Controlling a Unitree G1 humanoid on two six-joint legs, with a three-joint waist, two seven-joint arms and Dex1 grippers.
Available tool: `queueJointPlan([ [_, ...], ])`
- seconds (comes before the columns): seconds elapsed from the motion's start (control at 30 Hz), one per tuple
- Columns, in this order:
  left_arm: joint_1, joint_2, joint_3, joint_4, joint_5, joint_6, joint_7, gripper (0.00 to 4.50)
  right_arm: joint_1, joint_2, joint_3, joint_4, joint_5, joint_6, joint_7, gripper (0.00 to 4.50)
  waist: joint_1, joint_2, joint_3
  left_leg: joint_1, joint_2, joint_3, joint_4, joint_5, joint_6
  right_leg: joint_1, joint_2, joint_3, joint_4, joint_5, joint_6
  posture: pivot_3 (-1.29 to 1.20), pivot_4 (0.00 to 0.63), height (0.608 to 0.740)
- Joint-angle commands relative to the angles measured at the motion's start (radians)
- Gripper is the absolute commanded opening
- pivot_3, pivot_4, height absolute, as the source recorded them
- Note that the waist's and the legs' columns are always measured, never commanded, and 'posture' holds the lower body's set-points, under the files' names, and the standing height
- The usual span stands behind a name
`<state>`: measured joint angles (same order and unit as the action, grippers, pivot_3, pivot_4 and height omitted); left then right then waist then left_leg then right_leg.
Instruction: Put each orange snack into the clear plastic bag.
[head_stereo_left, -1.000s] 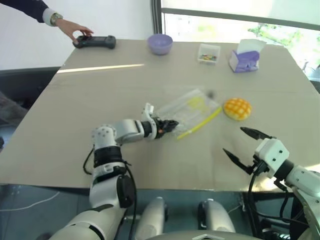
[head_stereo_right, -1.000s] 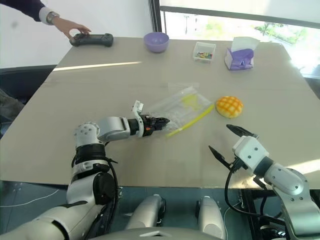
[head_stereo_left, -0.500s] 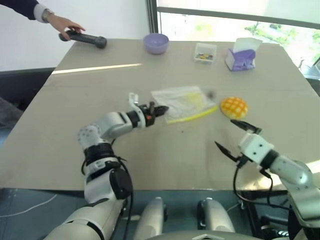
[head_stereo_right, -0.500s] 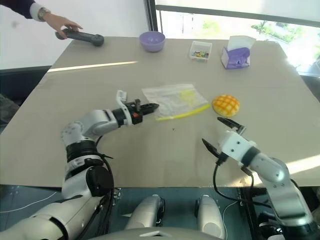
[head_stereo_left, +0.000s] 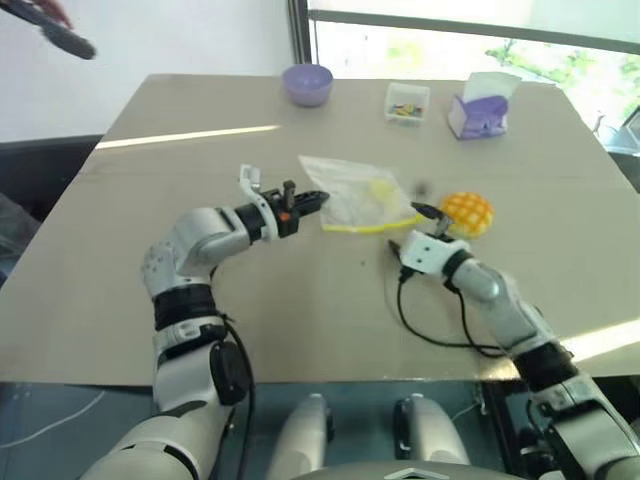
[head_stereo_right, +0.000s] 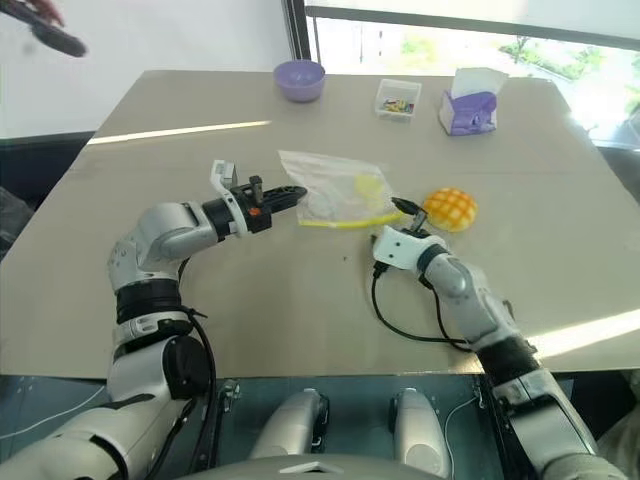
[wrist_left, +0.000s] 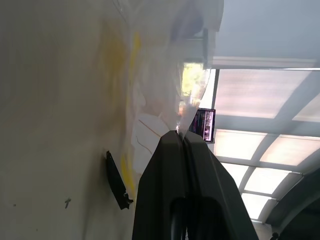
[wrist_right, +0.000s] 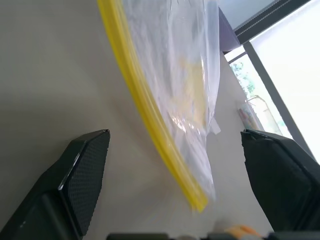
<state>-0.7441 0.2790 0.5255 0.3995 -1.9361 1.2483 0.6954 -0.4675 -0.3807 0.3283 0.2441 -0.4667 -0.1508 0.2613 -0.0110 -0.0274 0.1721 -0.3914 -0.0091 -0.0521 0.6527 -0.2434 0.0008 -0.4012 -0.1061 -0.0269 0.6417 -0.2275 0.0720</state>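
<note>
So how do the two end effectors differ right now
The left end effector is shut on a corner of the clear plastic bag and holds it off the table; the right end effector is wide open, empty, near the bag's yellow strip and the orange snack. Both have black fingers.

One orange snack (head_stereo_left: 468, 213), one clear plastic bag (head_stereo_left: 355, 193) — one purple bowl (head_stereo_left: 307, 83), one tissue box (head_stereo_left: 477, 107).
</note>
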Motion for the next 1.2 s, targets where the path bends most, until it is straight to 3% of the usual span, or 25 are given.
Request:
queueJointPlan([
  [0.03, 0.006, 0.005, -0.010, -0.069, -0.036, -0.040, 0.010, 0.05, -0.036, 0.018, 0.025, 0.135, -0.059, -0.025, -0.085, 4.50, -0.001, 0.000, 0.000, 0.000, 0.000, 0.000, 0.000, 0.000, 0.000, 0.000, 0.000, 0.000, 0.000, 0.000, 0.000, 0.00, 0.150, 0.740],
  [0.1, 0.010, 0.002, -0.012, -0.083, -0.036, -0.055, 0.012, 0.05, -0.060, 0.022, 0.029, 0.182, -0.068, -0.042, -0.109, 4.50, -0.002, 0.000, 0.000, 0.001, 0.000, 0.001, 0.000, 0.000, 0.000, 0.001, 0.000, 0.000, 0.000, 0.000, 0.000, 0.00, 0.150, 0.740],
  [0.13, 0.014, 0.001, -0.014, -0.089, -0.036, -0.061, 0.013, 0.00, -0.068, 0.023, 0.030, 0.200, -0.067, -0.050, -0.116, 3.96, -0.002, 0.000, 0.000, 0.001, 0.000, 0.002, 0.000, 0.000, 0.000, 0.001, 0.000, 0.000, 0.001, 0.000, 0.000, 0.00, 0.150, 0.740],
  [0.33, 0.030, -0.001, -0.022, -0.107, -0.036, -0.093, 0.010, 0.00, -0.110, 0.022, 0.032, 0.270, -0.077, -0.075, -0.155, 1.69, 0.000, 0.000, 0.000, 0.002, -0.001, 0.002, 0.000, 0.000, 0.000, 0.003, 0.000, -0.001, 0.000, 0.000, 0.000, 0.00, 0.150, 0.740],
  [0.43, 0.037, -0.001, -0.028, -0.110, -0.036, -0.102, 0.005, 0.00, -0.132, 0.026, 0.030, 0.306, -0.079, -0.089, -0.177, 0.14, -0.003, 0.000, 0.000, 0.002, 0.000, 0.002, 0.000, 0.000, 0.000, 0.004, 0.000, -0.001, 0.000, 0.000, 0.000, 0.00, 0.150, 0.740],
  [0.7, 0.047, 0.018, -0.023, -0.120, -0.036, -0.107, -0.009, 0.00, -0.164, 0.033, 0.024, 0.340, -0.066, -0.119, -0.196, 0.14, -0.005, -0.001, 0.000, 0.004, 0.000, 0.003, 0.000, 0.000, 0.000, 0.005, 0.001, 0.000, 0.000, 0.000, 0.000, 0.00, 0.150, 0.740],
  [0.87, 0.090, 0.199, -0.098, -0.140, 0.056, -0.030, -0.155, 0.00, -0.175, 0.037, 0.004, 0.310, -0.036, -0.115, -0.172, 0.14, -0.012, 0.000, 0.000, 0.005, 0.001, 0.002, -0.001, 0.000, 0.000, 0.004, 0.001, 0.001, 0.000, 0.000, 0.000, 0.00, 0.150, 0.740],
  [0.93, 0.102, 0.283, -0.135, -0.154, 0.126, 0.025, -0.265, 0.85, -0.179, 0.038, -0.004, 0.288, -0.017, -0.106, -0.155, 0.00, -0.012, 0.000, 0.000, 0.004, 0.001, 0.002, -0.001, 0.000, 0.000, 0.004, 0.001, 0.000, 0.000, 0.000, 0.000, 0.00, 0.150, 0.740],
  [1.03, 0.145, 0.451, -0.265, -0.329, 0.433, -0.017, -0.589, 2.09, -0.179, 0.052, -0.015, 0.240, 0.009, -0.076, -0.119, 0.00, -0.014, 0.001, 0.001, 0.004, 0.000, 0.003, -0.002, 0.000, 0.000, 0.003, 0.001, 0.000, 0.000, 0.000, 0.000, 0.00, 0.150, 0.740],
  [1.1, 0.200, 0.592, -0.395, -0.492, 0.723, -0.234, -0.897, 2.09, -0.169, 0.073, -0.021, 0.186, 0.015, -0.016, -0.103, 0.00, -0.023, 0.001, 0.002, 0.003, 0.000, 0.004, -0.003, 0.000, 0.000, 0.003, 0.002, 0.000, -0.001, 0.000, 0.000, 0.00, 0.150, 0.740],
  [1.2, 0.270, 0.710, -0.507, -0.602, 1.005, -0.513, -1.233, 2.09, -0.160, 0.097, -0.017, 0.102, 0.014, 0.070, -0.070, 0.00, -0.024, 0.004, 0.003, -0.005, 0.001, 0.008, -0.005, 0.000, -0.001, -0.008, 0.002, 0.003, 0.000, 0.000, -0.001, 0.00, 0.150, 0.740],
])
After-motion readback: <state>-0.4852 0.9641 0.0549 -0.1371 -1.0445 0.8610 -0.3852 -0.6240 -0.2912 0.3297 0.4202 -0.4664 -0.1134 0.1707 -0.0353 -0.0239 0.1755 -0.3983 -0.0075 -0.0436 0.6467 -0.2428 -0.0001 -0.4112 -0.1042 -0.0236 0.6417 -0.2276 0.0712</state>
